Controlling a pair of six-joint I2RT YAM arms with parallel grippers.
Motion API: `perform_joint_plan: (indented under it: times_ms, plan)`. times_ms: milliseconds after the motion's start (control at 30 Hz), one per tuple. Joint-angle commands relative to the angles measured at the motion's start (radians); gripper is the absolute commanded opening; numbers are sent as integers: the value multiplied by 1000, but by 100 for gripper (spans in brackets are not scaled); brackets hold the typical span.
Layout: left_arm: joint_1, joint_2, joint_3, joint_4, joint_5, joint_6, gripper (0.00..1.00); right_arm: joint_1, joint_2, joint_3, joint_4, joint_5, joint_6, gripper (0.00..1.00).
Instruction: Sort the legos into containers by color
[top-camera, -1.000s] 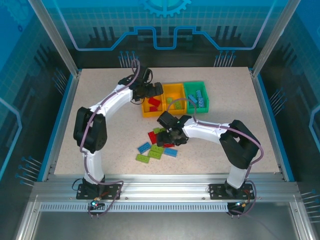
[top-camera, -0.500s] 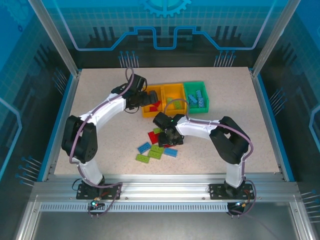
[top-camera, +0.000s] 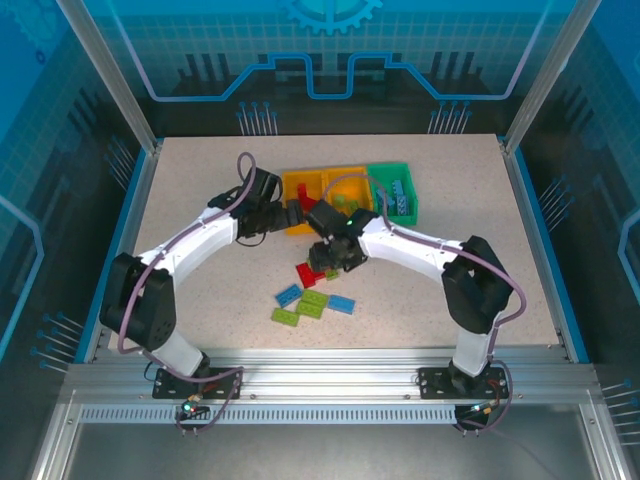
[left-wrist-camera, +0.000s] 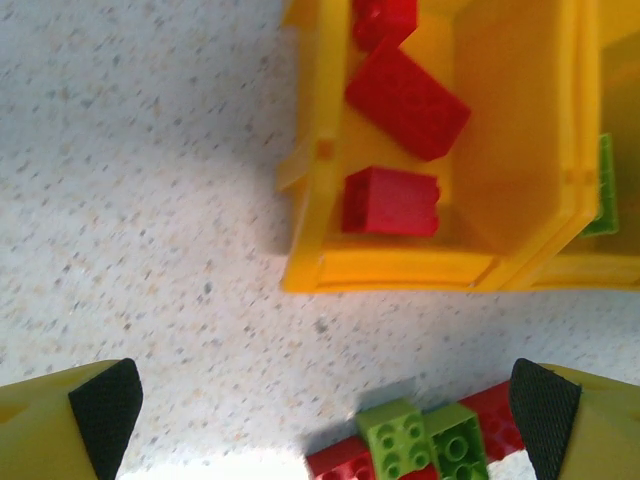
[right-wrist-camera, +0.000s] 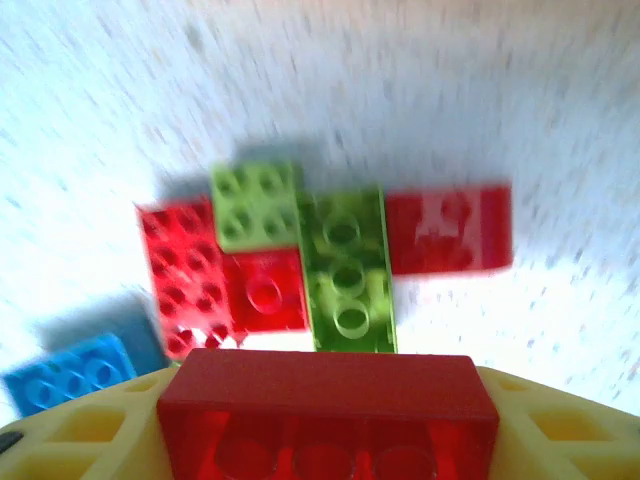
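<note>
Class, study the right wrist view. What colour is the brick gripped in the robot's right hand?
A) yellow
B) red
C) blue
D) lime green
B: the right hand is shut on a red brick that lies crosswise at the bottom of the right wrist view.
</note>
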Motion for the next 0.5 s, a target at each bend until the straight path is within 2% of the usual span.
perform_joint_plan:
  times_ms: [0, 233, 467]
  plan:
    - [10, -72, -63, -1, -33, -19, 99, -59, -3, 101, -16, 19, -97, 58]
    - [-6, -157, -195, -21, -30, -40, 99, -131, 204, 392, -43, -6, -202, 59]
    - [-43, -232, -315, -36, -33, -99, 99, -146, 425, 682, -124, -11, -244, 61]
